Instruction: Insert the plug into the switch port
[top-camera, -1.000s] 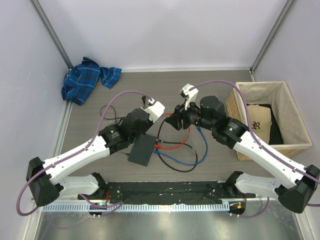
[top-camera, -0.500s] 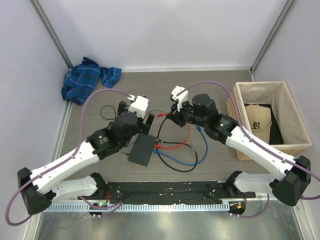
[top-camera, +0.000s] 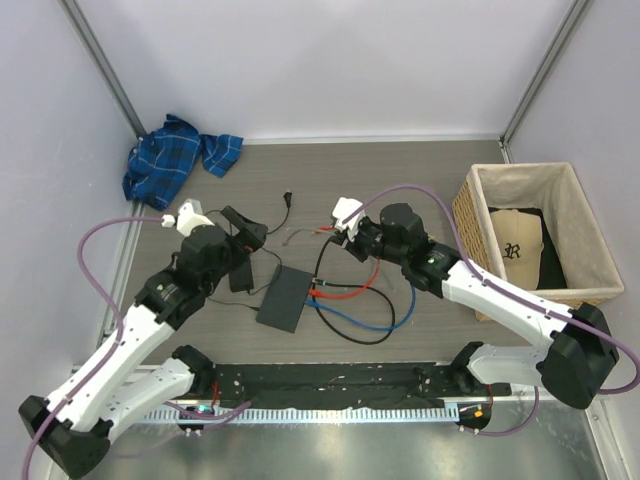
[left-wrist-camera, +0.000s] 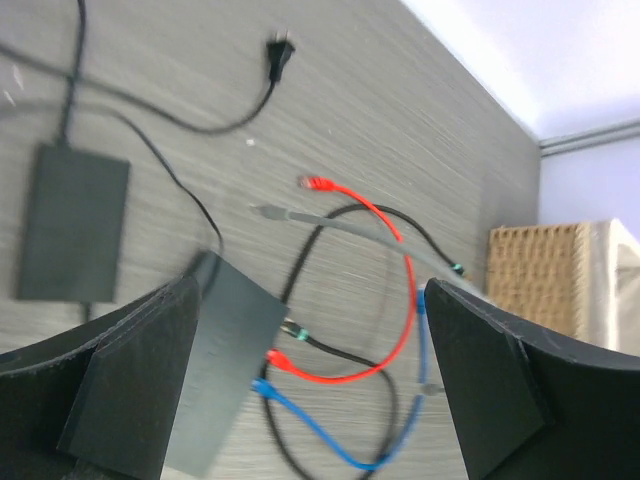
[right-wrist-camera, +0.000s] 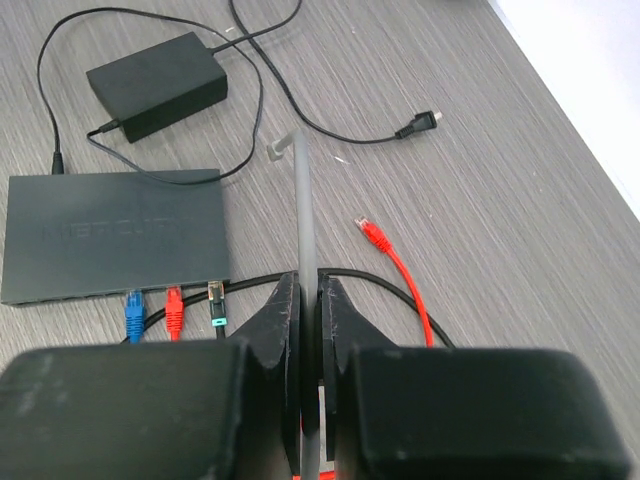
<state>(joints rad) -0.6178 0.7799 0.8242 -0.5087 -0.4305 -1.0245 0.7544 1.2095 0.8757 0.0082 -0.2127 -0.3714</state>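
The switch (top-camera: 285, 298) is a flat dark grey box on the table, also in the right wrist view (right-wrist-camera: 110, 235) and the left wrist view (left-wrist-camera: 215, 370). Blue, red and black plugs sit in the ports (right-wrist-camera: 172, 288) along its edge. My right gripper (right-wrist-camera: 308, 285) is shut on a grey cable (right-wrist-camera: 303, 200) that ends in a loose plug (right-wrist-camera: 278, 148), held above the table to the right of the switch (top-camera: 340, 230). My left gripper (left-wrist-camera: 312, 300) is open and empty, at the switch's far left (top-camera: 243, 245). The same plug (left-wrist-camera: 268, 211) shows ahead of it.
A black adapter brick (right-wrist-camera: 155, 83) with a thin cord lies left of the switch. The red cable's free end (right-wrist-camera: 372, 232) lies on the table. A wicker basket (top-camera: 520, 180) stands at the right, and a blue checked cloth (top-camera: 175, 160) lies at the back left.
My left gripper opened and its arm drew back to the left, away from the switch. My right gripper shut on the grey cable and shifted slightly left.
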